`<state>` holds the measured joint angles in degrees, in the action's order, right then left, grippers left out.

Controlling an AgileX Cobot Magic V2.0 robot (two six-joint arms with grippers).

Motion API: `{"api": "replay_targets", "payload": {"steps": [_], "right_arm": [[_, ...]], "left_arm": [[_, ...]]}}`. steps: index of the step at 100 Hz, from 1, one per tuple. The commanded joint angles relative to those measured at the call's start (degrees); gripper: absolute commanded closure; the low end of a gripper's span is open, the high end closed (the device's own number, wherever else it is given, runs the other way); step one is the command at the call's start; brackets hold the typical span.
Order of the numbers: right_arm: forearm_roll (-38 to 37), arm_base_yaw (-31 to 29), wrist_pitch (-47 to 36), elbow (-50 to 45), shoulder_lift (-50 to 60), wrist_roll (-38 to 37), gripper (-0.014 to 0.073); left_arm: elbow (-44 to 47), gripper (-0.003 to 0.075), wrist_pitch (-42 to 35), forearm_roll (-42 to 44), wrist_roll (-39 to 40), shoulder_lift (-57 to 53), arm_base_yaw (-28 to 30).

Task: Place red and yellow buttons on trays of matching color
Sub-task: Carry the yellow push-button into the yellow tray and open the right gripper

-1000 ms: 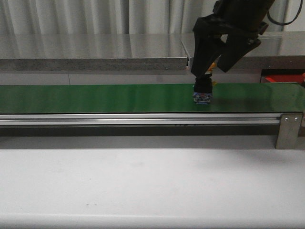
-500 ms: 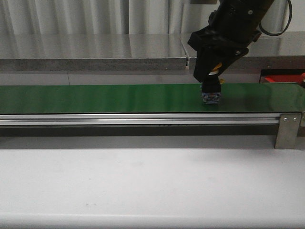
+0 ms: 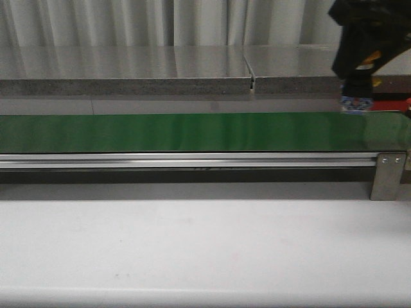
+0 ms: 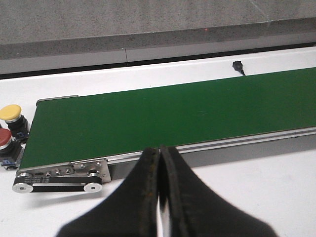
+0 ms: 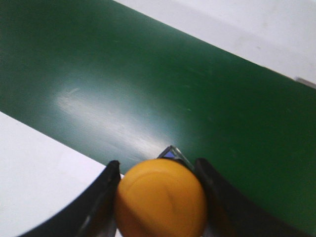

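Note:
My right gripper [image 3: 357, 90] is shut on a yellow button [image 5: 162, 198] with a black and blue base [image 3: 354, 102], held in the air above the right end of the green conveyor belt [image 3: 192, 131]. A red tray [image 3: 392, 104] shows partly behind it at the far right. My left gripper [image 4: 160, 163] is shut and empty, in front of the belt's left end [image 4: 148, 118]. In the left wrist view a second yellow button [image 4: 11, 113] and a red button [image 4: 5, 140] stand on the white table beside the belt's end.
A grey steel shelf [image 3: 128, 70] runs behind the belt. The belt's aluminium rail [image 3: 192, 160] and end bracket [image 3: 387, 173] face the white table [image 3: 192, 250]. A small black plug [image 4: 238, 65] lies behind the belt.
My right gripper has lifted the yellow button off the belt and carried it up and to the right, from mid-belt to the belt's right end.

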<state>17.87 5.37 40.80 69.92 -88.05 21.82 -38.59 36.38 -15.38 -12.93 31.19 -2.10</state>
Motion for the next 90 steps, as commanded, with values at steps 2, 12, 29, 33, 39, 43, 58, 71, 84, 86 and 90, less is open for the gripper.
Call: {"api": "replay_targets", "payload": {"steps": [2, 12, 29, 33, 39, 43, 58, 71, 84, 86, 90], "right_arm": [[0.9, -4.2, -2.8, -1.3, 5.3, -2.4, 0.0422], [0.9, -8.7, -3.2, -3.8, 7.4, -3.6, 0.0422], [0.9, -15.9, -4.4, -6.6, 8.4, -4.5, 0.0422], [0.9, -17.4, -5.4, -7.2, 8.4, -4.5, 0.0422], [0.9, -19.6, -7.6, -8.7, 8.4, -4.5, 0.0422], [0.9, -20.7, -8.7, -9.6, 8.4, -4.5, 0.0422], [2.8, -24.2, -12.8, -14.2, 8.4, -4.7, 0.0422], [3.5, -25.1, -17.8, -17.2, 8.3, -4.7, 0.0422], [6.2, -25.4, -20.0, -17.8, 6.8, -4.7, 0.0422], [6.6, -25.5, -20.1, -17.8, 6.3, -4.7, 0.0422], [7.2, -25.5, -20.1, -17.8, 5.3, -4.7, 0.0422]], "left_arm": [[-1.5, 0.0741, -4.3, -1.2, 0.2, 0.3, -0.5], [-1.5, 0.0741, -4.3, -1.2, 0.2, 0.3, -0.5], [-1.5, 0.0741, -4.3, -1.2, 0.2, 0.3, -0.5], [-1.5, 0.0741, -4.3, -1.2, 0.2, 0.3, -0.5], [-1.5, 0.0741, -4.3, -1.2, 0.2, 0.3, -0.5], [-1.5, 0.0741, -4.3, -1.2, 0.2, 0.3, -0.5], [-1.5, 0.0741, -4.3, -1.2, 0.2, 0.3, -0.5], [-1.5, 0.0741, -4.3, -1.2, 0.2, 0.3, -0.5], [-1.5, 0.0741, -4.3, -1.2, 0.2, 0.3, -0.5], [-1.5, 0.0741, -4.3, -1.2, 0.2, 0.3, -0.5], [-1.5, 0.0741, -4.3, -1.2, 0.2, 0.3, -0.5]]}}
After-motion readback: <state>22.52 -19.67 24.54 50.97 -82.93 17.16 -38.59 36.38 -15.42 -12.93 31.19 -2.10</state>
